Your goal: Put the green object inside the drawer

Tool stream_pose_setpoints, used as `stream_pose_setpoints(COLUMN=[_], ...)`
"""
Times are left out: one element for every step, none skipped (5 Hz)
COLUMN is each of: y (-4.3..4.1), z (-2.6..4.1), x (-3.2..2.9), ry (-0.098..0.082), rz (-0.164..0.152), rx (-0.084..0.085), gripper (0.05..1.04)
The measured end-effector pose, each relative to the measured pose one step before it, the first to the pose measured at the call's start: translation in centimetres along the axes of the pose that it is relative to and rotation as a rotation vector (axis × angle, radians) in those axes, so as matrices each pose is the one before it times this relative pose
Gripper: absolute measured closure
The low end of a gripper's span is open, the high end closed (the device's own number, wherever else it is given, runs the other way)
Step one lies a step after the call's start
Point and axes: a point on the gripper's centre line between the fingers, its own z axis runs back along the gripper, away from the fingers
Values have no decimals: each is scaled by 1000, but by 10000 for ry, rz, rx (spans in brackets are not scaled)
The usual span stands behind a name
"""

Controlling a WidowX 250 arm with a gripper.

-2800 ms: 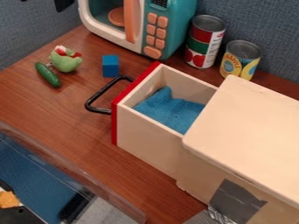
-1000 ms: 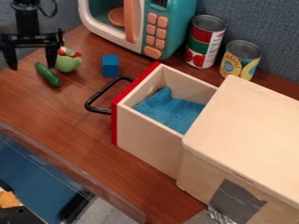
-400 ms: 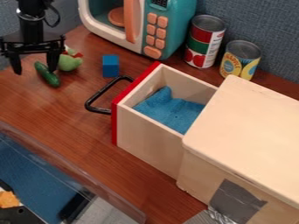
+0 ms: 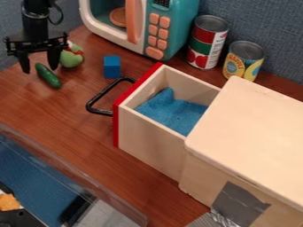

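Drawer (image 4: pixel 151 137): open, blue cloth (image 4: pixel 172 111) inside | cucumber (image 4: pixel 48 76): outside, on table (image 4: pixel 65 119)

Near the black two-finger claw (image 4: pixel 40 70), a long green cucumber (image 4: pixel 48 76); behind the claw, a rounded green-and-red toy (image 4: pixel 72 60). To its right, a blue cube (image 4: pixel 112 67), then a red-fronted wooden drawer (image 4: pixel 148 142) holding blue cloth (image 4: pixel 172 111).

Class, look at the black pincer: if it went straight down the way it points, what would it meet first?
Probably the green cucumber, lying just below the spread pincer, or the tabletop beside it; its height is unclear.
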Motion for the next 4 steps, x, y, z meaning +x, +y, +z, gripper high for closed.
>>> stream_pose_setpoints(y=[44,325,336,-53], z=[-646,-116,109,2175], x=[-65,-380,-740,-91], ry=[-2,-99,112,-205], rz=[87,-13,-322,-622], rx=[91,-6,0,-485], gripper=[716,791,792,792])
